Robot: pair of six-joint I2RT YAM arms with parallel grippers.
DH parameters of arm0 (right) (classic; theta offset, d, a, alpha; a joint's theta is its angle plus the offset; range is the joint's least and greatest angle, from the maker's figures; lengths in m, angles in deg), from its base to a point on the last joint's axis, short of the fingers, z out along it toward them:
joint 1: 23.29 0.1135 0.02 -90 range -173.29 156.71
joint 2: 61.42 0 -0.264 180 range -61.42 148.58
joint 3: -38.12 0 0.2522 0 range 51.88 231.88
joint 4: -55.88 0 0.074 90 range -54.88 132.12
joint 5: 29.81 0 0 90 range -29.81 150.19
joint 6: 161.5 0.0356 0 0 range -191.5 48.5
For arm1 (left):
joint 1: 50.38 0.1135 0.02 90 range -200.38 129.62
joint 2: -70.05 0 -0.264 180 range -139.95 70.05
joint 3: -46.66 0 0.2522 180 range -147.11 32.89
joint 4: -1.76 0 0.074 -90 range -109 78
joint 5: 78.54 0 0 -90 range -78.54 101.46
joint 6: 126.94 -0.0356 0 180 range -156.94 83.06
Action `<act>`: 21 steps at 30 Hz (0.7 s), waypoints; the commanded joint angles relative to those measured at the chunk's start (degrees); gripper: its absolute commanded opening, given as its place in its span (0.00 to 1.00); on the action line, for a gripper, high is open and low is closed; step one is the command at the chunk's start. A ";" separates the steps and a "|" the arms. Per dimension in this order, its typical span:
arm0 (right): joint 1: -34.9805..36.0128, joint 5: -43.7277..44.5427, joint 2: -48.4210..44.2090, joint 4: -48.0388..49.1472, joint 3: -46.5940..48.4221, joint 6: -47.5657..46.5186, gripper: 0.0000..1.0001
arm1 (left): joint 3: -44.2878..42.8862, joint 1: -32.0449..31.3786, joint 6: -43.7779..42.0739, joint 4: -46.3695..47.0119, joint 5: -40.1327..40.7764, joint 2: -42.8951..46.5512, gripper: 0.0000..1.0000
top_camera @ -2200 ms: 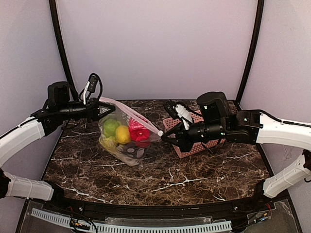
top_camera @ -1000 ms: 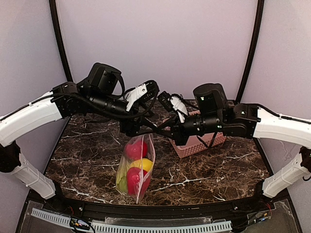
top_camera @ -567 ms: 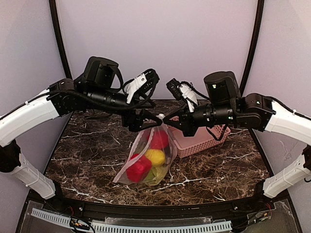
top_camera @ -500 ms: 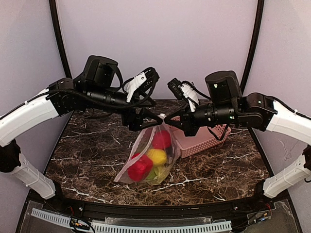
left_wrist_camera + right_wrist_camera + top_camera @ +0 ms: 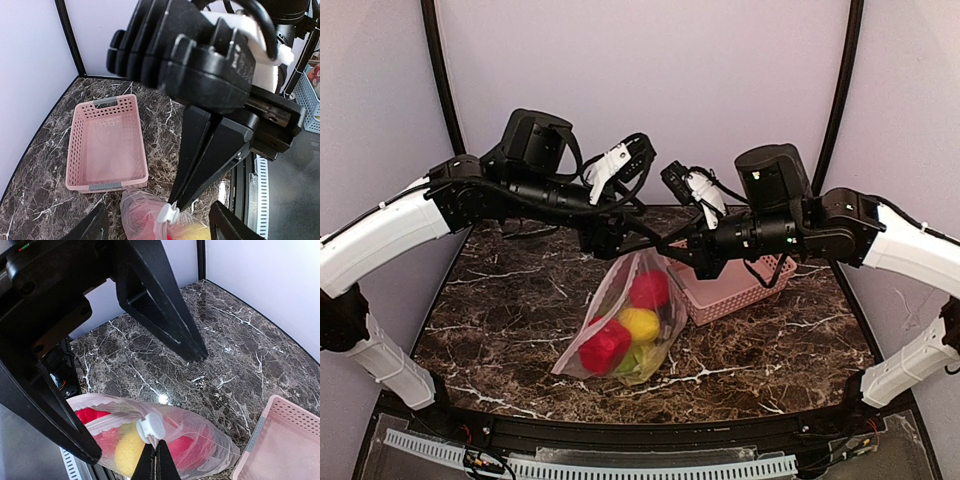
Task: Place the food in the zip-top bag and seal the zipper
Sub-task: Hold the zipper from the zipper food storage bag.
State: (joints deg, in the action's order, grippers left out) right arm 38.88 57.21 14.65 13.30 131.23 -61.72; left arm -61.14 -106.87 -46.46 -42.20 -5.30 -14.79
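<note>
Zip-top bag (image 5: 620, 290) hung tilted from my right gripper (image 5: 155, 460), jaws pinched tight on its top edge right under the white slider tab (image 5: 151, 428). Its bottom corner hung above the marble table (image 5: 490, 310), close to the front edge. Food (image 5: 640, 322) sat inside, red, yellow and a bit of green, all bunched low. My left gripper (image 5: 162, 227) hovered at the mouth with jaws spread wide, one finger either side of the slider, touching nothing as far as I could see. Pink basket (image 5: 75, 150) stood just right of the bag, toward the table's right edge. Plenty of bare marble over on the left.
</note>
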 commanded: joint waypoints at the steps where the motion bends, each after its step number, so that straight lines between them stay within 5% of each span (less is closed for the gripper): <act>1: -0.32 -0.22 0.27 3.54 2.52 0.73 0.00 | -1.31 -0.22 -1.48 -1.98 1.63 -1.09 0.66; 10: -0.25 -0.05 0.13 3.88 2.13 1.03 0.00 | -1.03 -0.26 -2.37 -2.06 1.75 -1.74 0.38; 16: -0.30 2.70 -0.07 3.88 2.04 1.91 0.00 | 0.14 -0.25 -2.43 -1.91 0.29 -1.18 0.08; 21: -0.66 12.17 0.17 2.12 2.52 4.14 0.00 | 1.48 -0.22 -2.59 -2.39 1.83 0.07 0.01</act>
State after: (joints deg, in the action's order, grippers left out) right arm 38.82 60.77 14.94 13.34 131.58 -60.02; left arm -61.06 -107.13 -48.93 -42.81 -4.31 -16.88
